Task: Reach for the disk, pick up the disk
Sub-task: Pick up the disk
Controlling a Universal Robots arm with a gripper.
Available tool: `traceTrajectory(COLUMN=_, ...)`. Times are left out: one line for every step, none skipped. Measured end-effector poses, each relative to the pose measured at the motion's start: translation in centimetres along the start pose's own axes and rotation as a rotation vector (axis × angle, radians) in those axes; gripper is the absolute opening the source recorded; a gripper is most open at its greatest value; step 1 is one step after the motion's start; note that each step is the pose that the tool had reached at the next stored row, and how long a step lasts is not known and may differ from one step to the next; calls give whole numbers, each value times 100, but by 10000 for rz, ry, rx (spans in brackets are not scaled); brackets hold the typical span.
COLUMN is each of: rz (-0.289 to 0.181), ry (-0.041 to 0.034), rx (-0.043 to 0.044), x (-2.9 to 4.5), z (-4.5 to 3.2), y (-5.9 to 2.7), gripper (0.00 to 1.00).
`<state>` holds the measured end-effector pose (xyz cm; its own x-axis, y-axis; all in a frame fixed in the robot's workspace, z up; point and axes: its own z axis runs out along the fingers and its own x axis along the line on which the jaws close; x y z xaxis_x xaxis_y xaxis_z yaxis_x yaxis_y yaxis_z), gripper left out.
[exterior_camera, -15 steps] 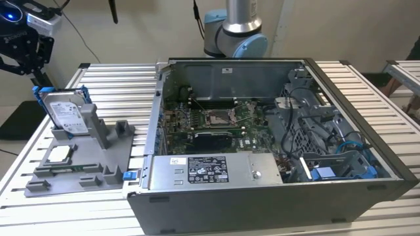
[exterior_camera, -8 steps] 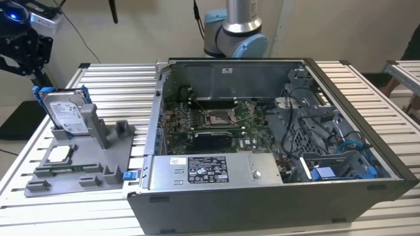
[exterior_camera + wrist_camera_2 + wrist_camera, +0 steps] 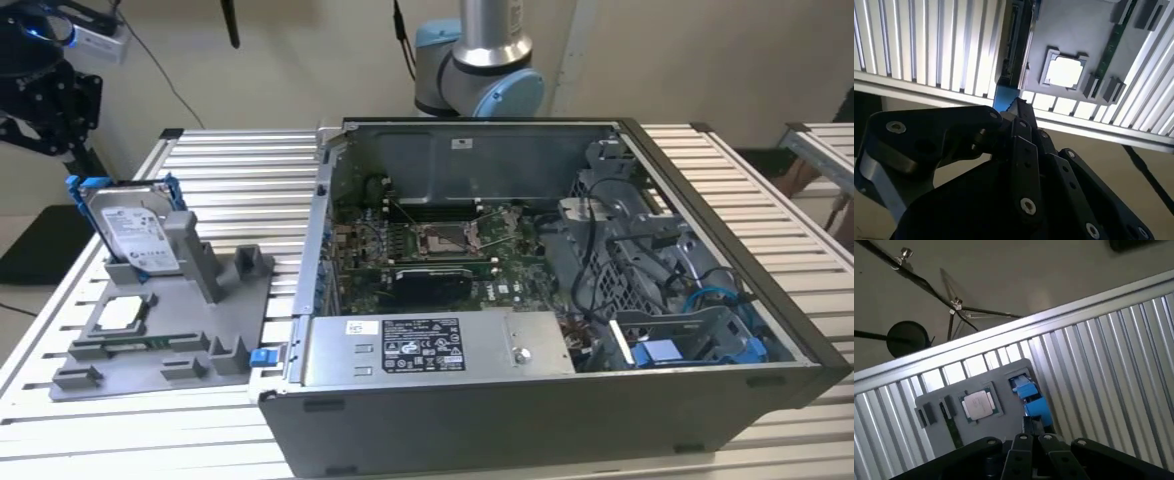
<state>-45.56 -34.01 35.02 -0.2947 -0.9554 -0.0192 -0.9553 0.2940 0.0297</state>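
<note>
On grey holder (image 3: 220, 335) | disk (image 3: 134, 232) upright, in jaws | jaws closed on disk's blue bracket

Disk (image 3: 134, 232): flat silver rectangular drive, white printed label on its face, bright blue bracket framing its edges. It stands on edge, leaning slightly back, slotted into a grey holder (image 3: 200, 350) on the table (image 3: 227, 170), at the exterior view's left.

Here's the desk, exterior view
Disk (image 3: 134, 235) upright in the holder (image 3: 200, 338) at frame left, chip (image 3: 120, 313) just below it; computer case (image 3: 534, 420) on the desk (image 3: 227, 160), centre to right.
</note>
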Motion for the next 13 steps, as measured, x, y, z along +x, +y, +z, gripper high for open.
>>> traceTrajectory(rz=-153, ry=3, rx=-2, x=-1, z=1, y=1, gripper=0)
traceTrajectory(rz=-320, ry=8, rx=-5, x=-1, z=3, y=1, gripper=0)
traceTrajectory(rz=-492, ry=13, rx=-8, x=0, z=4, y=1, gripper=0)
traceTrajectory(rz=-651, ry=17, rx=-11, x=0, z=4, y=0, gripper=0)
traceTrajectory(rz=-809, ry=22, rx=-13, x=0, z=5, y=0, gripper=0)
traceTrajectory(rz=-951, ry=26, rx=-15, x=0, z=5, y=0, gripper=0)
traceTrajectory(rz=-994, ry=28, rx=-17, x=0, z=4, y=0, gripper=0)
traceTrajectory(rz=-993, ry=28, rx=-18, x=0, z=4, y=0, gripper=0)
traceTrajectory(rz=-994, ry=28, rx=-18, x=-1, z=4, y=0, gripper=0)
traceTrajectory(rz=-994, ry=28, rx=-18, x=0, z=4, y=0, gripper=0)
traceTrajectory(rz=-995, ry=28, rx=-18, x=0, z=4, y=0, gripper=0)
traceTrajectory(rz=-995, ry=28, rx=-18, x=-1, z=4, y=0, gripper=0)
traceTrajectory(rz=-999, ry=28, rx=-18, x=-1, z=5, y=-1, gripper=0)
